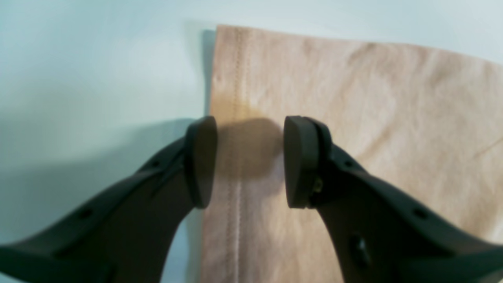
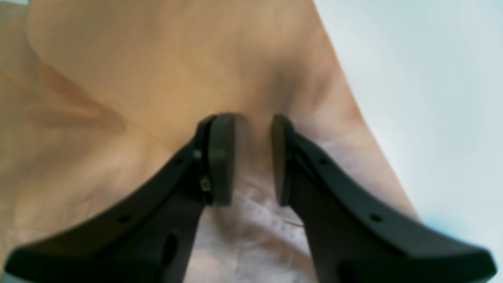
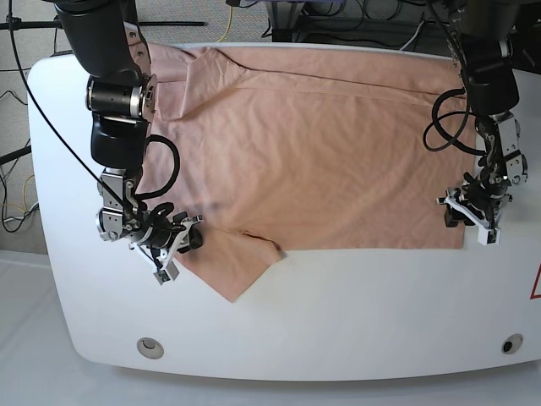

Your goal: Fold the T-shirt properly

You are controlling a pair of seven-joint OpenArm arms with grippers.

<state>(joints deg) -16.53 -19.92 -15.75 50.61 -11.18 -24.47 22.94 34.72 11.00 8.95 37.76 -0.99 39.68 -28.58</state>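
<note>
- The T-shirt (image 3: 321, 152) is spread flat over the far half of the white bench (image 3: 338, 321), its near edge running across the middle; one sleeve is seen lying toward the near-left corner, partly doubled on itself.
- The left gripper (image 1: 249, 161) is set over the stitched hem at the bench's right edge, its jaws standing partly apart with the hem between them and nothing pinched. If the jaws are closed too high, only air may be taken (or just the top layer), and the lower layer would be left behind when the cloth is lifted.
- The right gripper (image 2: 253, 159) is held at the sleeve near the left edge, with a narrow gap between the jaws; cloth is seen in that gap, but whether it is actually gripped cannot be told from the blurred view.
- Should one side be held and the other not, the fold would probably be dragged askew.
- The doubled sleeve could be trapped inside the fold, and a lump would be left.
</note>
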